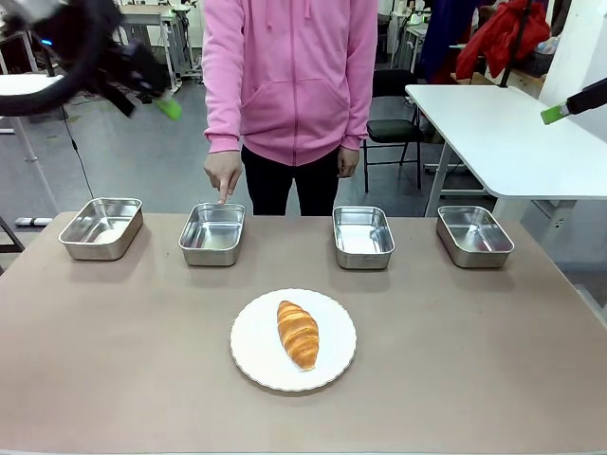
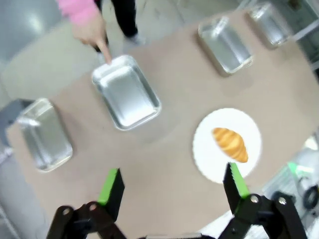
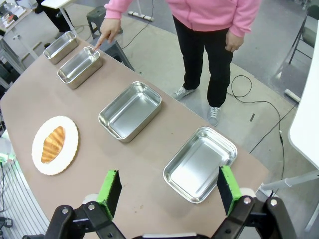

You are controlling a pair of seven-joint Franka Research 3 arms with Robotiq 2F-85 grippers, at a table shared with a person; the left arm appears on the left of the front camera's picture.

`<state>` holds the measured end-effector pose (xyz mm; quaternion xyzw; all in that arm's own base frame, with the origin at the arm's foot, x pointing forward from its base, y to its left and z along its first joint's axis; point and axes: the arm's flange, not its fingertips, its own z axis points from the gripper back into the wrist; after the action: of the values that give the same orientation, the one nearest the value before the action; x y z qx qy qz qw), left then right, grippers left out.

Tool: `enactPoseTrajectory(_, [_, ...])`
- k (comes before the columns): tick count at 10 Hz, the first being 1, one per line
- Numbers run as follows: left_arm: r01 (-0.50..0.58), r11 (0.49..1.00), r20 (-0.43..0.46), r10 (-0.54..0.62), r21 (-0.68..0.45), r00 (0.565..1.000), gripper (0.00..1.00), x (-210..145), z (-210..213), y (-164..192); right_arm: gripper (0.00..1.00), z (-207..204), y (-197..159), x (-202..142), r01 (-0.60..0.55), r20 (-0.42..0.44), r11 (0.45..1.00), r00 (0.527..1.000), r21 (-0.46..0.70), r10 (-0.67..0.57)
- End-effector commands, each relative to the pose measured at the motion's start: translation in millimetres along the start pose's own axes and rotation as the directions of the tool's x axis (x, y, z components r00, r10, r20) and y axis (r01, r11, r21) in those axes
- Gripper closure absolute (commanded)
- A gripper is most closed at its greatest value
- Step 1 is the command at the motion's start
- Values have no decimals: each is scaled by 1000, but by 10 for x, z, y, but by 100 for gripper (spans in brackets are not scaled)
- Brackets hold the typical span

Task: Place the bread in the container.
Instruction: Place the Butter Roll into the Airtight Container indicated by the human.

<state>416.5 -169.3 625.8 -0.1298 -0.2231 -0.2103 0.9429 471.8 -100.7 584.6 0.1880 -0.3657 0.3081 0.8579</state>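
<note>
The bread (image 1: pixel 298 334), a golden-brown croissant, lies on a round white plate (image 1: pixel 251 346) at the table's near middle. A person in a pink hoodie points a finger (image 1: pixel 225 194) down at the far rim of the container (image 1: pixel 212 233), the second steel tray from the left. My left gripper (image 2: pixel 173 186) hangs open high above the table's left, with the bread (image 2: pixel 230 144) and the pointed-at container (image 2: pixel 126 92) far below it. My right gripper (image 3: pixel 168 188) is open too, high over the right end, well away from the bread (image 3: pixel 53 144).
Three more steel trays stand in the same far row: one at far left (image 1: pixel 101 227), one right of centre (image 1: pixel 363 237), one at far right (image 1: pixel 474 236). A white table (image 1: pixel 503 123) stands beyond the right corner.
</note>
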Motion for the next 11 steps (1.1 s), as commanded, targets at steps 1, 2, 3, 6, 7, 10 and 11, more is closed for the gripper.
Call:
enactPoseTrajectory(1, [-225, 974, -70, 225, 16, 972, 0, 252, -651, -447, 0, -12, 7, -3, 1, 14, 1000, 1000, 9, -1])
enactPoseTrajectory(2, [-246, 969, -96, 247, 20, 964, 0, 208, -980, -717, 0, -12, 7, -3, 1, 14, 1000, 1000, 9, -1])
enactPoseTrajectory(3, [-236, 969, -127, 244, 70, 962, 0, 170, -1245, -971, 0, -12, 7, -3, 1, 14, 1000, 1000, 9, -1])
enactPoseTrajectory(6, [-238, 970, -154, 242, 48, 958, 0, -2, -1427, -1120, 0, -12, 7, -3, 1, 14, 1000, 1000, 9, -1])
enactPoseTrajectory(7, [-238, 970, -154, 242, 48, 958, 0, -2, -1427, -1120, 0, -12, 7, -3, 1, 14, 1000, 1000, 9, -1])
enactPoseTrajectory(10, [-245, 968, -162, 251, 55, 954, 0, 52, -1519, -1180, 0, -12, 7, -3, 1, 14, 1000, 1000, 9, -1])
enactPoseTrajectory(11, [-280, 955, -181, 293, 93, 939, 0, -179, -1581, -1303, 0, -12, 7, -3, 1, 14, 1000, 1000, 9, -1])
